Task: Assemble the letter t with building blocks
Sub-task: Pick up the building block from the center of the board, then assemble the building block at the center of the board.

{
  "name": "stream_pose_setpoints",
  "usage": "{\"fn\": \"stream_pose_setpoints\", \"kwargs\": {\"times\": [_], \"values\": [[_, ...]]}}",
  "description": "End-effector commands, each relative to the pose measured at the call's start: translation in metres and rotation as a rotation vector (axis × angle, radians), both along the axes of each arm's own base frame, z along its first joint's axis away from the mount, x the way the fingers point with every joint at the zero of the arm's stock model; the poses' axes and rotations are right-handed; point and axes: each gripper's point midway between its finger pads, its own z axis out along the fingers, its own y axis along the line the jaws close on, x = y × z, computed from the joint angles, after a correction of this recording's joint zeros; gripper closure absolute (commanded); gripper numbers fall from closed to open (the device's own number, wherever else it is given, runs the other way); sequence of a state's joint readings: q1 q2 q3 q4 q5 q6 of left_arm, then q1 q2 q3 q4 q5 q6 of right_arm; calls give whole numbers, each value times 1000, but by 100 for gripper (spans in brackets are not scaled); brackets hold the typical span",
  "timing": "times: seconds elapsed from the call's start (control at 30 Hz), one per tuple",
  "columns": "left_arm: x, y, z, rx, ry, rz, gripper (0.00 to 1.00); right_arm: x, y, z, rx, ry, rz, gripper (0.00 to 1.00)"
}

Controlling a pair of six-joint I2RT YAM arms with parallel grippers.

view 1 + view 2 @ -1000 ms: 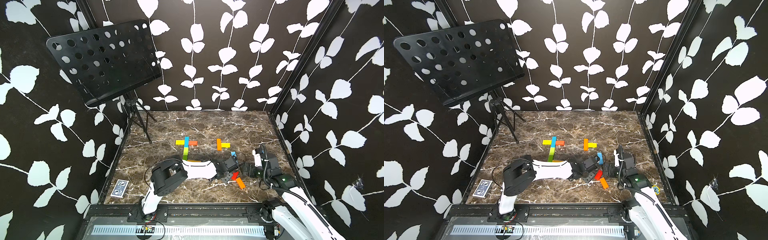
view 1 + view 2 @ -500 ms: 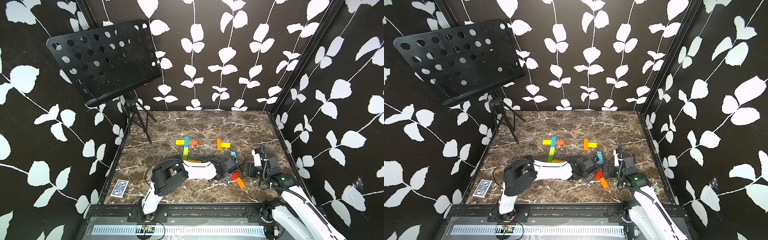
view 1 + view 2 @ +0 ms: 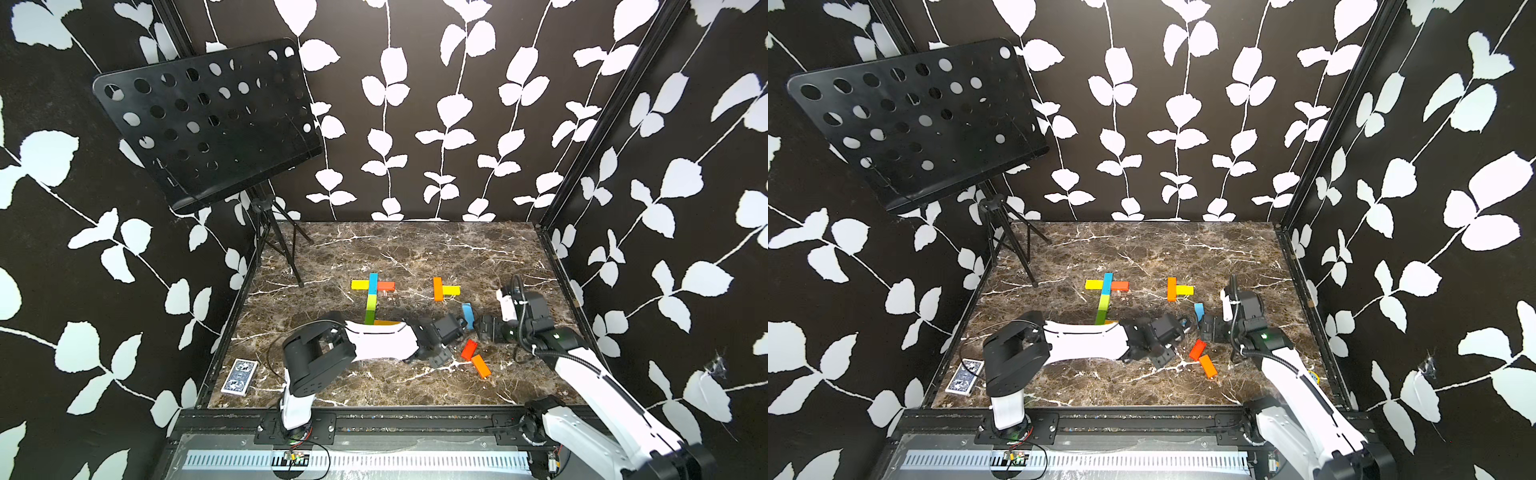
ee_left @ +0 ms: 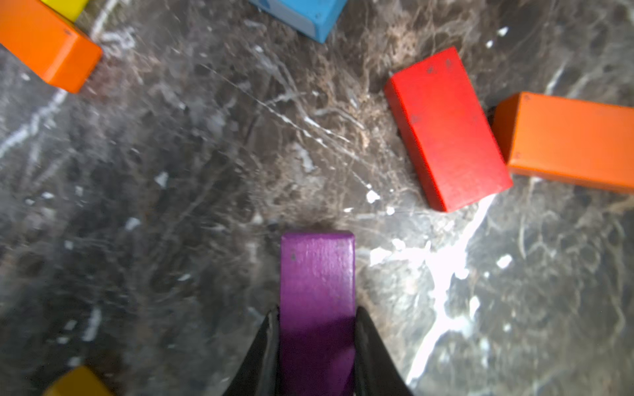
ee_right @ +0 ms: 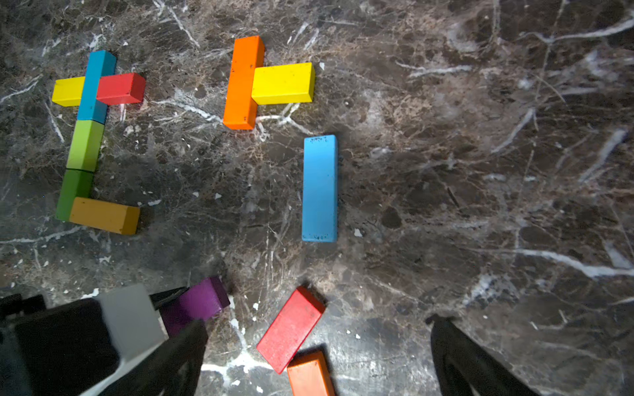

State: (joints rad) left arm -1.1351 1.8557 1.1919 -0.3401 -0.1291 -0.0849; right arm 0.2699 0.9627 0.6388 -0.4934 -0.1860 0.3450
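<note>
Deck of playing cards (image 3: 240, 376), blue-backed, flat at lower left of the glossy brown, white-veined marble table (image 3: 374, 390); lower centre-right, an orange bar (image 3: 481, 365) and a red bar (image 3: 469, 349), matte painted, corners close, contact unclear; left gripper (image 4: 317, 315) clamped on a purple block (image 4: 317, 274), black fingers (image 4: 264, 346) flush on both long faces; whether the block rests on the table I cannot tell; right gripper (image 3: 484, 328) spread wide, holding nothing, facing the left one at close range; loose blue bar (image 3: 468, 316) just beyond them; mid-frame, the letter t (image 3: 371, 299) lies flat: blue, light-green and dark-green stem, yellow and red crossbar arms, ochre foot partly hidden by the left arm (image 3: 382, 340); right of it an orange stem (image 3: 437, 288) with a yellow bar (image 3: 452, 290) butted to its side; upper left, perforated black music stand (image 3: 208, 120) on a tripod.
</note>
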Motion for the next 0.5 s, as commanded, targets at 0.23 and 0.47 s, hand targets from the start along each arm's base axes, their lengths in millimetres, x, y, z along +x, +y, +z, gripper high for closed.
{"fn": "stream_pose_setpoints", "kwargs": {"times": [0.23,0.47], "values": [[67,28,70,41,-186,-388,100,58,29,49,76,-138,114,0],[142,36,85,76,-306,-419,100,83,37,68,98,-228,138,0]]}}
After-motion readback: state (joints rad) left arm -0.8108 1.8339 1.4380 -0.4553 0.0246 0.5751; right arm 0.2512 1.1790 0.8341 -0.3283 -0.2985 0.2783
